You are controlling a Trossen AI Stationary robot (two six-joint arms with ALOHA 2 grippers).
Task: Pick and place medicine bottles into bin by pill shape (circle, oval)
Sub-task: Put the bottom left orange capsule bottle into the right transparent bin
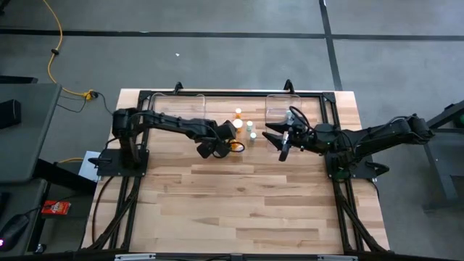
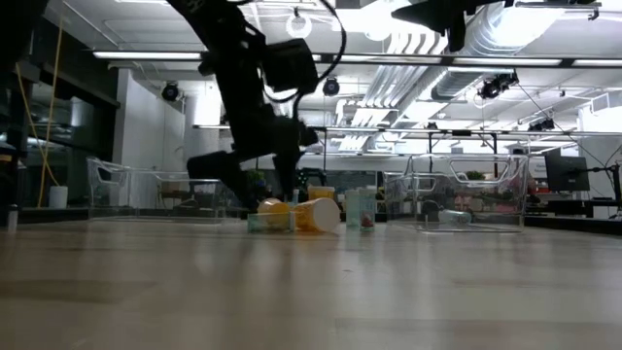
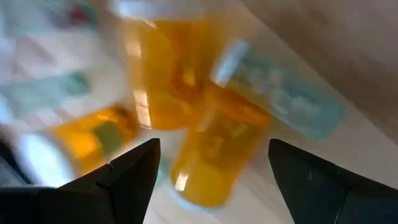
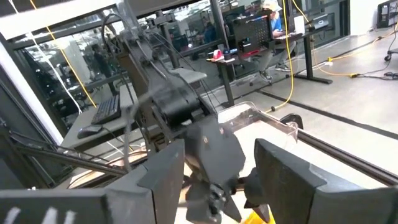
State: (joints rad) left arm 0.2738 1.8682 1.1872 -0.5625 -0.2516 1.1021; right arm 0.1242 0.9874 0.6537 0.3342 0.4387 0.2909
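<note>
Several small medicine bottles with white caps stand in a cluster (image 1: pixel 245 125) at the far middle of the table. More lie on their sides in front of them (image 2: pixel 294 216). My left gripper (image 1: pixel 217 150) points steeply down over the lying ones, open. In the left wrist view an orange bottle (image 3: pixel 211 158) lies between its two fingers, with another orange one (image 3: pixel 163 74) and a pale one (image 3: pixel 280 93) beyond it. My right gripper (image 1: pixel 280 142) hangs level above the table to the right of the cluster, open with nothing between its fingers (image 4: pixel 163 171).
Two clear bins stand at the table's far edge, one on the left (image 1: pixel 181 107) and one on the right (image 1: pixel 283 107). A black frame (image 1: pixel 330 109) borders the wooden table top. The near half of the table holds nothing.
</note>
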